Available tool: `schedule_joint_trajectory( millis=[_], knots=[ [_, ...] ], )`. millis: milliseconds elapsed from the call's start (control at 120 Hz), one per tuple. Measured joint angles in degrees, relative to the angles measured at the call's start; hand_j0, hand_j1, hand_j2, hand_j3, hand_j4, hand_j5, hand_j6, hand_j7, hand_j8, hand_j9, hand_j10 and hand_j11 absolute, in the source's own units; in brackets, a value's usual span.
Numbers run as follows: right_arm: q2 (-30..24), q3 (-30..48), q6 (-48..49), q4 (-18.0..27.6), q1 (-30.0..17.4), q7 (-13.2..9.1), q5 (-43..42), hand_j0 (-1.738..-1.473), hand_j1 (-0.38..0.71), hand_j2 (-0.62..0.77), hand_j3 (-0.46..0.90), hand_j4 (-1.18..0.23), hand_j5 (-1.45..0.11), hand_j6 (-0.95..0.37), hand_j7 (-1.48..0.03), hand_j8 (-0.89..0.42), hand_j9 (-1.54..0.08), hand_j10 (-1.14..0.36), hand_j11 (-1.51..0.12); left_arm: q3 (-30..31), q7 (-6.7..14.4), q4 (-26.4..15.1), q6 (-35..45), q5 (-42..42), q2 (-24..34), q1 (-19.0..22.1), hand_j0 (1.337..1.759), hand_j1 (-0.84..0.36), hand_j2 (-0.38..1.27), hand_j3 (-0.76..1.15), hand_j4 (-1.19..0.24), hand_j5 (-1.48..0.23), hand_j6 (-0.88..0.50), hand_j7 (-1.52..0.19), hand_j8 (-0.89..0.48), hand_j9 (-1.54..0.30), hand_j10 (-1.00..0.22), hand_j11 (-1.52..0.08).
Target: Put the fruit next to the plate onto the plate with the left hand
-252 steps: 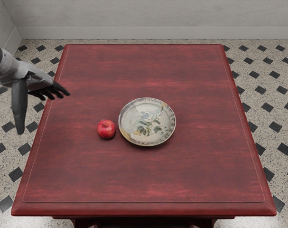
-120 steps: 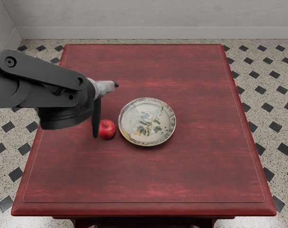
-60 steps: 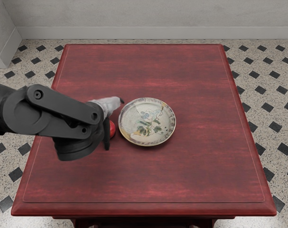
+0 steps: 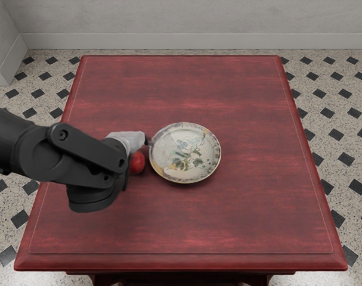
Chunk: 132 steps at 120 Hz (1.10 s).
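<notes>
1. My left hand (image 4: 128, 143) is at the apple (image 4: 138, 162), over its left and far side. My forearm hides much of the hand but only the apple's left part.
2. Grip: cannot tell. My own arm blocks whether the hand has closed on the apple.
3. Apple sits on the table (image 4: 240, 202), just left of the plate (image 4: 184, 152).
4. Step, I judge: the grasp. Lift not yet begun.
5. Next calls for a sure hold, a lift clear of the rim, a short carry right, and a soft set-down against rolling.
</notes>
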Motion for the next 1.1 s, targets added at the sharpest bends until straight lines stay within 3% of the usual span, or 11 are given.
schedule_joint_trajectory(
  millis=[342,592,1100],
  knots=[
    [0.00,0.00,0.00,0.00,0.00,0.00,0.03,-1.658,-0.33,0.00,0.00,-0.01,-0.02,-0.01,-0.02,-0.01,-0.02,-0.01,-0.02,2.22,0.34,0.74,0.37,-0.94,-0.34,0.18,1.658,0.08,0.05,0.00,-0.21,-0.31,-0.22,-0.29,-0.22,-0.29,-0.22,-0.29],
    [0.00,0.00,0.00,0.00,0.01,0.00,0.02,-1.658,-0.33,0.00,0.00,-0.01,-0.02,-0.01,-0.02,-0.01,-0.02,-0.01,-0.02,4.51,0.35,3.64,0.38,-1.03,-2.36,0.44,1.658,0.08,0.05,0.00,-0.22,-0.30,-0.22,-0.29,-0.22,-0.29,-0.22,-0.29],
    [0.00,0.00,0.00,0.00,0.01,0.00,0.02,-1.658,-0.33,0.00,0.00,-0.01,-0.02,-0.01,-0.02,-0.01,-0.02,-0.01,-0.02,3.85,0.35,6.31,0.39,-0.71,-4.92,0.88,1.658,0.09,0.04,0.00,-0.22,-0.28,-0.22,-0.28,-0.22,-0.28,-0.22,-0.28]
  ],
)
